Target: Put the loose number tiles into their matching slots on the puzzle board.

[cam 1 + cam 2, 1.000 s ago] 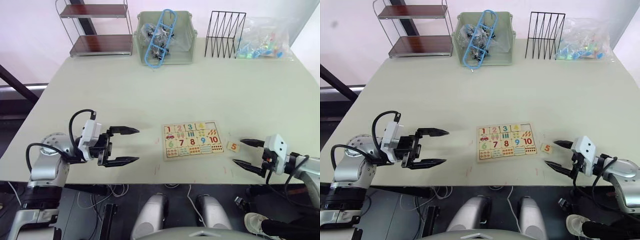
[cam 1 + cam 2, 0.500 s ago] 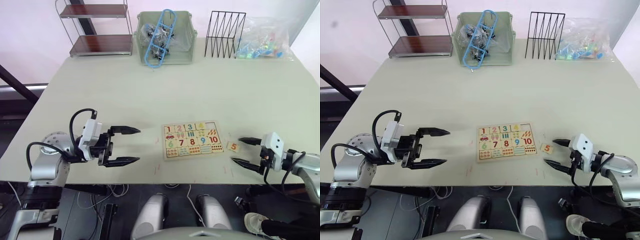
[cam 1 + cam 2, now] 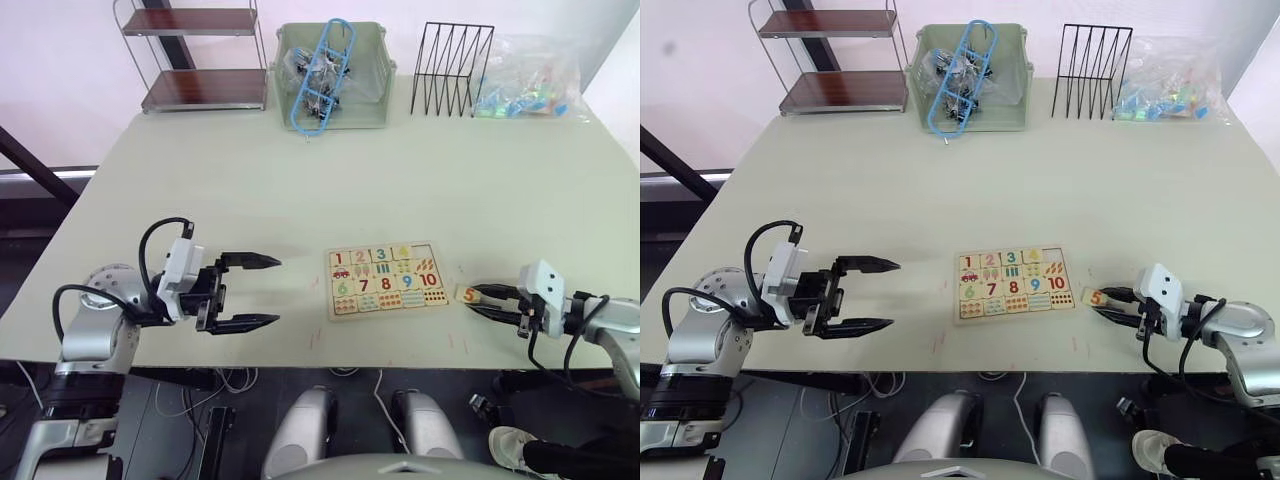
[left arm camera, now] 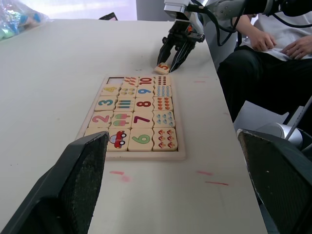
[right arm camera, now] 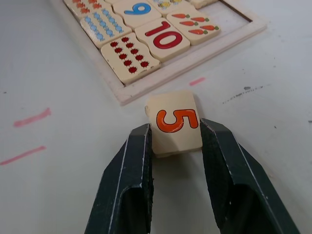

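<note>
Right claw clamps the 5 tile, hiding its sides; left claw gapes apart.

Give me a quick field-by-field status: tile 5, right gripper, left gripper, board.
tile 5: the 5 tile lies on the table, just off the puzzle board's right edge
right gripper: right gripper has one finger on each side of the tile, closed against it
left gripper: left gripper open, hovering left of the board
board: puzzle board has 1 to 4 seated; the empty slot is in the top row's right corner
</note>
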You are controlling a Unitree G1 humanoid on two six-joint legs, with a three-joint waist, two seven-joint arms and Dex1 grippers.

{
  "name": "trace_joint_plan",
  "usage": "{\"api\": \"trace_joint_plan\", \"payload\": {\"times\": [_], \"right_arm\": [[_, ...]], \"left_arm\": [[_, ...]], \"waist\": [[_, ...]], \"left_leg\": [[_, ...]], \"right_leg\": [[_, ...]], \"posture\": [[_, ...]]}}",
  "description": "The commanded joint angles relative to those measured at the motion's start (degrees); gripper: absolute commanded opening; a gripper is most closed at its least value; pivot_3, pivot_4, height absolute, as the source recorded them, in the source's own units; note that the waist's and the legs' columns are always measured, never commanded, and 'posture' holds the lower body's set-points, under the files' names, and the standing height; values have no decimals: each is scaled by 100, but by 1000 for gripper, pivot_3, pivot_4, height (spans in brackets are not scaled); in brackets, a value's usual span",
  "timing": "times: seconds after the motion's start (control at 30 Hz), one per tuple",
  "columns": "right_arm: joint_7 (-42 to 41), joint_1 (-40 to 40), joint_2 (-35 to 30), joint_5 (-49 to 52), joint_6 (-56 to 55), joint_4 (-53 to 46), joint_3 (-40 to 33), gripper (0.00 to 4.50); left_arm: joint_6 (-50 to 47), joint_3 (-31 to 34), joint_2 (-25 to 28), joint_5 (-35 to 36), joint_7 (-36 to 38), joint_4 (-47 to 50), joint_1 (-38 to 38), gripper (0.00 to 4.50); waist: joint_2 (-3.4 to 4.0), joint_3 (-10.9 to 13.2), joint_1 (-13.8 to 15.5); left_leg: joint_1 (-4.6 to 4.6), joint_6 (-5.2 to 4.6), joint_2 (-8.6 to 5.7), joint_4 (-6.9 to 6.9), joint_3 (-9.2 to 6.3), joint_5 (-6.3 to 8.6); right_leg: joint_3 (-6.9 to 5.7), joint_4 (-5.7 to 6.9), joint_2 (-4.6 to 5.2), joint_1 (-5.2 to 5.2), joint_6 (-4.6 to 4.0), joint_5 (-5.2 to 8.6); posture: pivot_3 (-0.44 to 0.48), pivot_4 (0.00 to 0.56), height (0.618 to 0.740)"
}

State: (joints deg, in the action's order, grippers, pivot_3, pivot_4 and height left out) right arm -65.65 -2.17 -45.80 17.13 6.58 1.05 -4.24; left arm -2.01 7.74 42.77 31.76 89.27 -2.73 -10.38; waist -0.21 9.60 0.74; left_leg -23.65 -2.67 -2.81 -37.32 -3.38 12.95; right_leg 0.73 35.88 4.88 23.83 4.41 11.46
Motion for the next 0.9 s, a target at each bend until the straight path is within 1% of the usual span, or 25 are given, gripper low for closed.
{"api": "trace_joint_plan", "payload": {"times": [0.03,0.23,0.33,0.47,0.57,0.7,0.9], "right_arm": [[38,-70,-217,140,372,-468,-143,859],[-85,-545,-627,373,1217,-874,-153,859],[-288,-1115,-833,384,1538,-807,48,859],[-529,-1733,-930,144,1556,-524,425,859],[-721,-2339,-933,-127,1555,-180,816,859],[-1070,-3397,-703,-636,1444,442,1544,859],[-1364,-4393,-271,-1209,1361,1166,2230,859]], "left_arm": [[51,76,0,124,-23,257,22,4500],[21,103,-28,139,-111,274,46,4500],[15,112,-48,140,-158,281,45,4500],[15,116,-75,137,-230,309,54,4500],[-13,177,-108,163,-397,426,98,4500],[-56,265,-138,132,-709,557,208,4500],[-153,291,-127,148,-983,757,349,4500]], "waist": [[0,0,-2],[0,0,-12],[1,1,-17],[-1,2,-6],[-1,3,-13],[0,4,-60],[0,4,-128]], "left_leg": [[0,0,0,0,0,0],[-2,0,1,0,0,0],[-2,0,2,0,1,0],[-6,0,2,0,-3,1],[-7,0,0,-1,3,0],[-8,0,0,-2,3,0],[-12,2,-2,1,-4,0]], "right_leg": [[0,0,1,1,0,0],[1,0,1,2,0,0],[1,0,2,4,0,0],[-4,-2,2,5,-1,1],[-1,-1,5,7,0,0],[1,-1,5,11,0,-1],[-7,-1,5,12,0,-1]], "posture": [[0,150,739],[0,150,739],[0,150,739],[0,150,739],[0,150,739],[0,150,739],[0,150,739]]}}
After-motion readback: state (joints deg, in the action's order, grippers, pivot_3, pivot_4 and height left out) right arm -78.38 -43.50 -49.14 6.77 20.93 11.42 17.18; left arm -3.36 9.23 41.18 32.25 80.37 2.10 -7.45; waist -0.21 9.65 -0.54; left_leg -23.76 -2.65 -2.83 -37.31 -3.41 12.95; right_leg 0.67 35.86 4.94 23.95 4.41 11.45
